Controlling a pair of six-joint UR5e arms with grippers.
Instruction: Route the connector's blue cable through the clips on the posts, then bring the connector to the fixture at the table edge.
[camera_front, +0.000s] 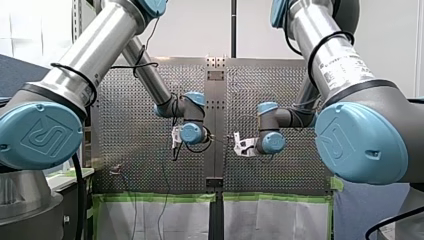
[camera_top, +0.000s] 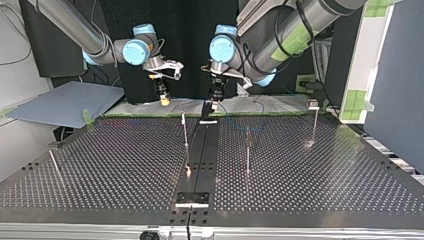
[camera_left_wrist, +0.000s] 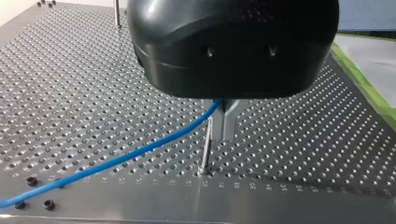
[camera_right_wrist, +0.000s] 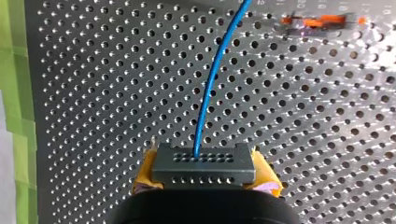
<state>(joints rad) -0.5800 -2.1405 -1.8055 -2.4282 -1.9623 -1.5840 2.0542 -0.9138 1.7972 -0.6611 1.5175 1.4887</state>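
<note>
- At the right gripper (camera_right_wrist: 204, 164): yellow pads (camera_right_wrist: 145, 175) clamped on the grey connector (camera_right_wrist: 204, 171), above the table (camera_right_wrist: 93, 93) near its green-taped edge.
- From the connector's face: blue cable (camera_right_wrist: 209, 88) curving ahead over the holes.
- At the left gripper (camera_left_wrist: 224, 135): metal fingers (camera_left_wrist: 229, 119) narrow, pinched on the blue cable, just beside a thin post (camera_left_wrist: 205, 156).
- At the opposite table edge, well apart: fixture (camera_top: 192, 199).

The connector (camera_right_wrist: 204, 164) is a flat grey block dotted with holes. Its blue cable (camera_right_wrist: 211, 79) curves away from it.
</note>
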